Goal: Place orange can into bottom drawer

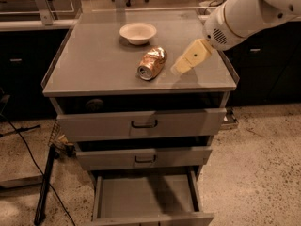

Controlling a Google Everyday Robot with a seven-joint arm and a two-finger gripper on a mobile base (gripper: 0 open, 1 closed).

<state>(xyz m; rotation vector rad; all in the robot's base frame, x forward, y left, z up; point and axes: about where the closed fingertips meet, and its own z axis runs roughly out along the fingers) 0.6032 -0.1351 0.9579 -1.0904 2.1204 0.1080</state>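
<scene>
A small, dented, shiny orange-gold metal drink can (152, 63) is seen lying on its side on the flat grey top (94, 65) of a metal cabinet; its silver round end is turned toward the front edge and slightly to the left; it is placed near the middle of the top, somewhat toward the front. A shallow round white bowl (138, 32) is set upright behind the can, apart from it.

A pale yellow gripper (178, 68), carried on a thick white robot arm (249, 13) that reaches in from the upper right, is held just to the right of the can; it is angled downward and leftward toward the can; a narrow strip of bare top is seen between its tip and the can, so no contact is shown; whether it is spread or pressed together cannot be told.

Three grey drawers are stacked below the top; the top drawer (141, 124) and the middle drawer (143, 158) are each fitted with a dark handle. The bottom drawer (150, 219), a wide shallow grey tray with a plain flat front, is pulled out toward the camera; the can is well apart from it, up on the cabinet top. A speckled floor (254, 173) is seen around the cabinet; a black cable (28, 149) is trailed across it on the left.
</scene>
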